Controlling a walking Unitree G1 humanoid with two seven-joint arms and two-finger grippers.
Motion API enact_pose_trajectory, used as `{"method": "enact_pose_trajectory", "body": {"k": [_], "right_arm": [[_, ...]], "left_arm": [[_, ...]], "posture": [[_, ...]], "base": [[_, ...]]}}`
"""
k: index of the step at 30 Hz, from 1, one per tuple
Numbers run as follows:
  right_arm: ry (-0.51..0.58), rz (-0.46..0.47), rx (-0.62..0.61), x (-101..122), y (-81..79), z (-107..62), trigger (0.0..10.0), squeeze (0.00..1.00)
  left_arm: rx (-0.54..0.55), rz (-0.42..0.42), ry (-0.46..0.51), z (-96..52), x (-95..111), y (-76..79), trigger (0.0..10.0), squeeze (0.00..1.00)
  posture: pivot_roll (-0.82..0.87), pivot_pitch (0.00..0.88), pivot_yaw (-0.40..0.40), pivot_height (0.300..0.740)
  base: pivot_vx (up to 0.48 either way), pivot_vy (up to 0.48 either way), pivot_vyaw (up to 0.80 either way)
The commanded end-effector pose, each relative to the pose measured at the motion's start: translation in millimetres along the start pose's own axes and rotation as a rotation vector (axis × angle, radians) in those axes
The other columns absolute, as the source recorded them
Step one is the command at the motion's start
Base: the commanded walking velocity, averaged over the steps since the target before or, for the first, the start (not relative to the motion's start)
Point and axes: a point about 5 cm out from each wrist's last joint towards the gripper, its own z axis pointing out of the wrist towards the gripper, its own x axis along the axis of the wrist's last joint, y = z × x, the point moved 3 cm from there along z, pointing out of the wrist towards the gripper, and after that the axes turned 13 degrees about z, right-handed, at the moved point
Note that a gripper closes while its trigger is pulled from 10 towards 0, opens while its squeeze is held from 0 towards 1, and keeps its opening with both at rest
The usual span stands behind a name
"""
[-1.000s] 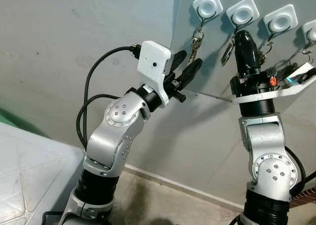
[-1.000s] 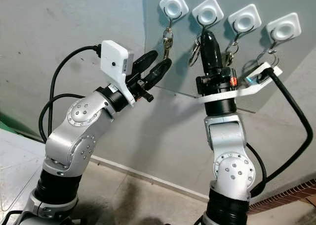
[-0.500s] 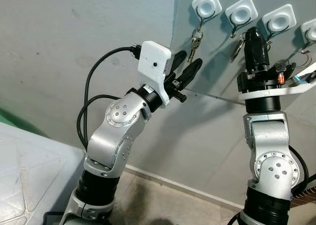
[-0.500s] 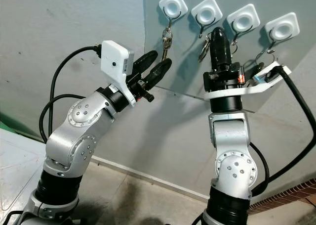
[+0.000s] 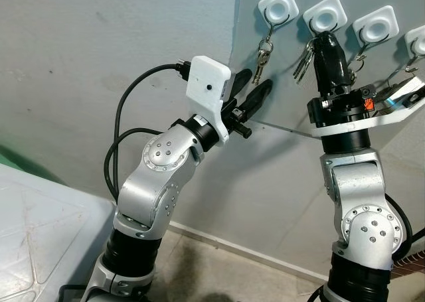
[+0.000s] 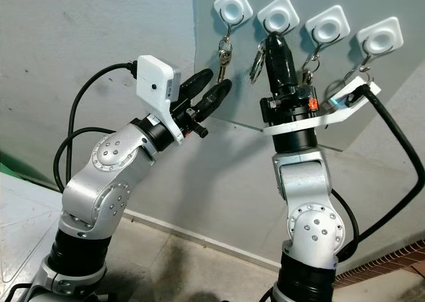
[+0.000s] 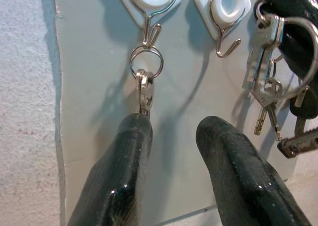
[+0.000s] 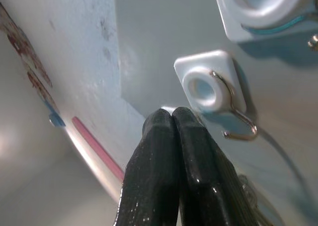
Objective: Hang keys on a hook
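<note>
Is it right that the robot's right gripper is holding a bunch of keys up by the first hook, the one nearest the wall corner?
Not quite. The right gripper holds the bunch of keys by the second hook, which is empty. The first hook already carries a key ring, as the left wrist view shows.

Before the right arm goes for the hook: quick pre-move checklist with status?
1. Right gripper holding the key bunch: ok, fingers pressed together, ring pinched between them.
2. Second hook free: ok, its wire carries nothing.
3. Ring on that hook yet: not ok, the bunch hangs beside it, off the wire.
4. First hook occupied: ok, a ring with keys hangs there, so skip it.
5. Left gripper out of the way: ok, open below the first hook, apart from the right one.
6. Ring opening lined up with the hook tip: cannot tell.
</note>
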Motion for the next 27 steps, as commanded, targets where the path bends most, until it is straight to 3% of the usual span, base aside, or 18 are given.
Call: {"method": "enact_pose_trajectory", "body": {"k": [1,12,27], "right_arm": [[0.022,-0.009,0.011,3.3,-3.9,3.2,10.0,0.00],[0.048,-0.012,-0.122,8.2,18.1,-3.4,10.0,0.00],[0.026,-0.003,-0.236,1.7,36.0,-16.7,10.0,0.00]], "left_arm": [[-0.009,0.003,0.016,-1.2,5.1,3.7,10.0,0.00],[-0.007,0.000,0.015,-1.5,5.3,3.3,10.0,0.00],[-0.007,0.000,0.013,-1.8,6.1,2.5,10.0,0.00]], "posture": [[0.12,0.121,-0.043,0.740],[0.12,0.125,-0.044,0.740],[0.12,0.134,-0.040,0.740]], "base": [[0.000,0.000,0.00],[0.000,0.000,0.00],[0.000,0.000,0.00]]}}
